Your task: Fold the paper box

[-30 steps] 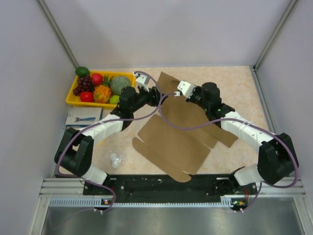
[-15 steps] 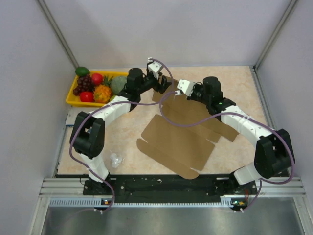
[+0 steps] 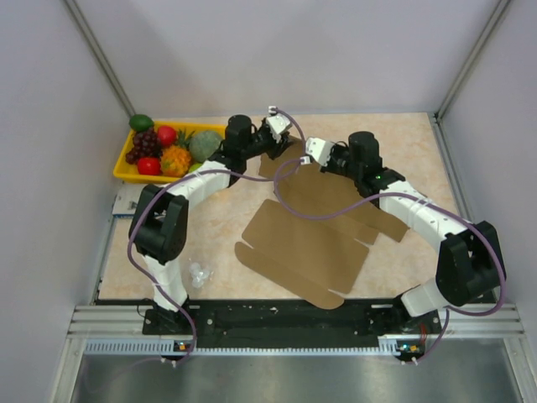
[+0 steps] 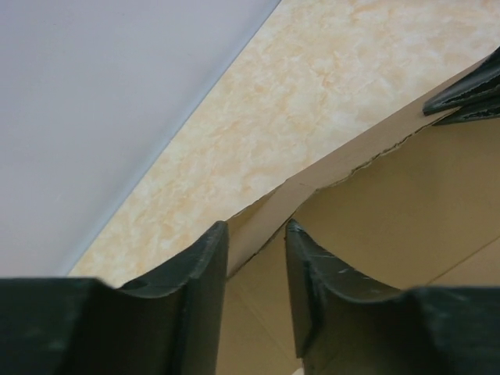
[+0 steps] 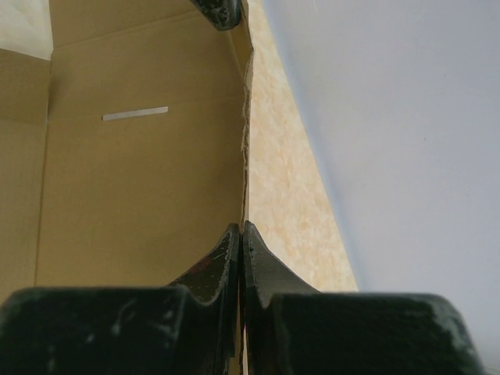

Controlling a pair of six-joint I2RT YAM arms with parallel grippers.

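Right gripper (image 5: 241,231) tight on a wall edge of the paper box (image 5: 141,180); left gripper (image 4: 256,231) half-spread astride its flap.

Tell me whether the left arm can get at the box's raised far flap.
Likely yes: the left gripper straddles the raised edge of the paper box with nothing in between. The right gripper pinches that wall farther along, out of its way.

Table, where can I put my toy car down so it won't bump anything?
The far right corner of the table, between the right arm and the wall, is bare. So is the patch between the left arm and the paper box, except for a small clear plastic item. Crowded: the middle, and by the yellow tray.
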